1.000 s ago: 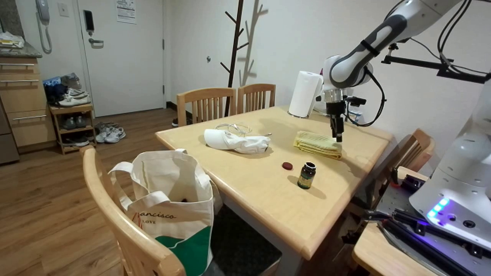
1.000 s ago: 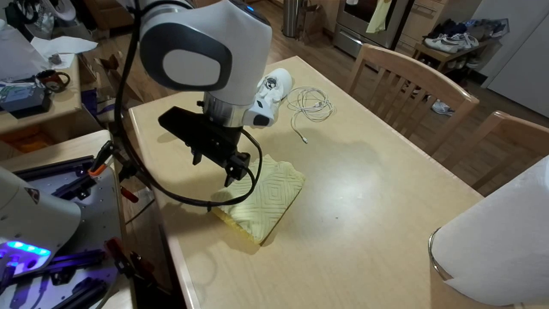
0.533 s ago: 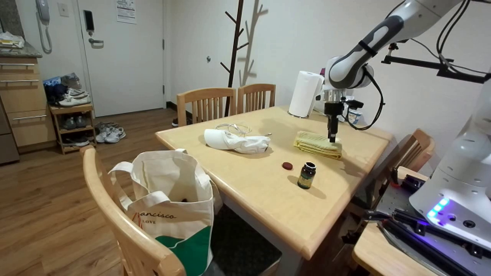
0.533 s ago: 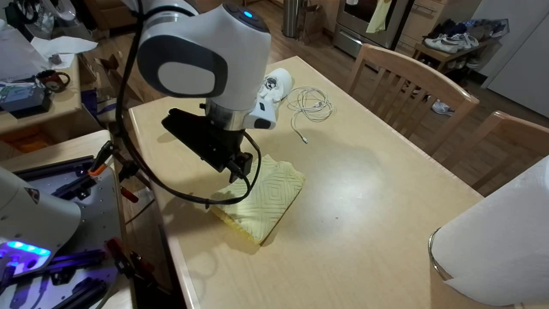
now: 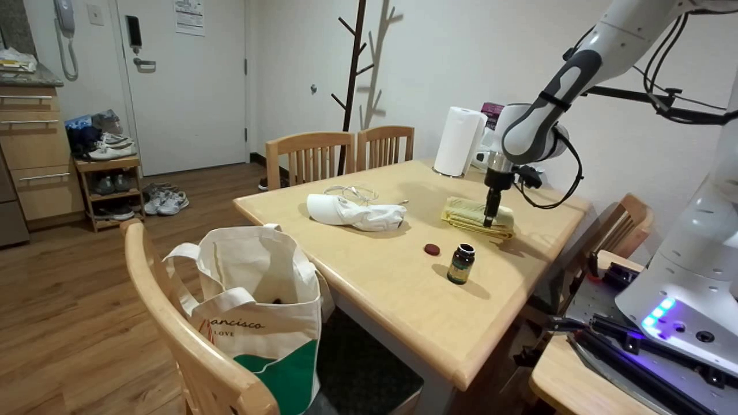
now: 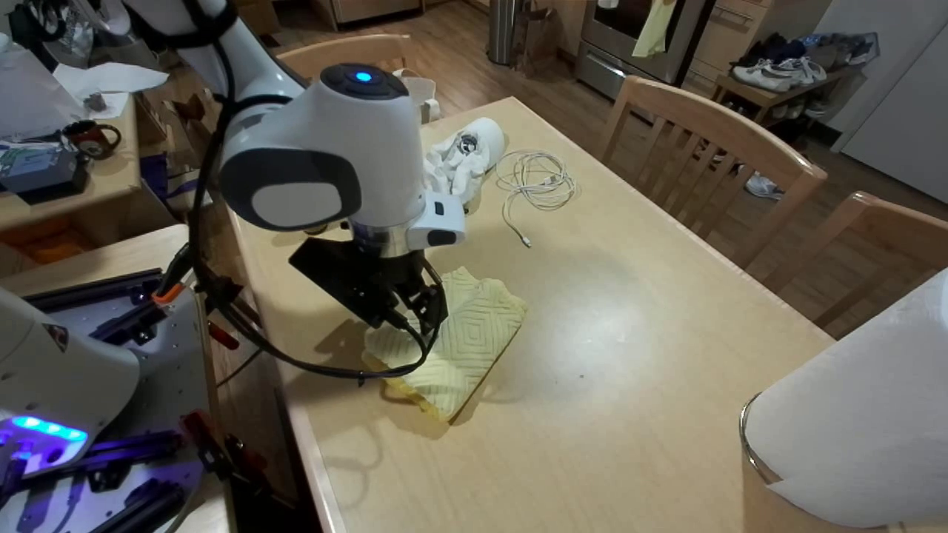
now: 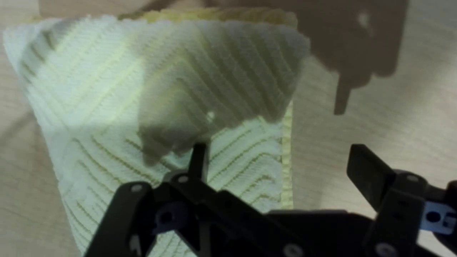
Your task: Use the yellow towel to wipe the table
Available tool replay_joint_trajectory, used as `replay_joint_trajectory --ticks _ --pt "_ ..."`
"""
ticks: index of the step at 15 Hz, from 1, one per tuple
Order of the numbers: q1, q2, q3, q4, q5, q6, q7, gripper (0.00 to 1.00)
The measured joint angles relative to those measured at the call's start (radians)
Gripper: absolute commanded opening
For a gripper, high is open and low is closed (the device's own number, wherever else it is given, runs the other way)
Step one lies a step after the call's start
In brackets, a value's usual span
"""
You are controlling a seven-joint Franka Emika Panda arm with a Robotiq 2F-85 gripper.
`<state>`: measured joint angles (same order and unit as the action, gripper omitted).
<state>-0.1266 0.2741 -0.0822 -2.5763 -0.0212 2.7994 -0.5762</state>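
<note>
Towel [image 6: 474,333], folded, laid near the table [image 6: 629,414] edge closest to the robot base [image 5: 686,253], gripper [image 7: 279,151] spread wide, one finger [image 7: 197,164] over the towel, the other past its side, contact unclear, in an exterior view bottle [image 5: 460,268] and cap [image 5: 431,249] set between towel and near corner, paper roll [image 5: 458,141] placed by the far one.

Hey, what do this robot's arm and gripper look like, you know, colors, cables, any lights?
The arm is white with dark grey joint trim, a black strap and a silver metal collar near the gripper, which is black with two blocky fingers. Black cable loops alongside. Blue lights glow on the base and on a dark round cap.
</note>
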Motion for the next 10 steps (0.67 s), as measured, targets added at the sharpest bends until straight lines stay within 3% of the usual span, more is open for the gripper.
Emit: replay_joint_trajectory --ticks 6,10 --pt "-0.004 0.066 0.004 -0.012 -0.082 0.089 0.091 0.34" --pt "-0.058 0.071 0.080 -0.012 -0.053 0.072 0.094 0.08"
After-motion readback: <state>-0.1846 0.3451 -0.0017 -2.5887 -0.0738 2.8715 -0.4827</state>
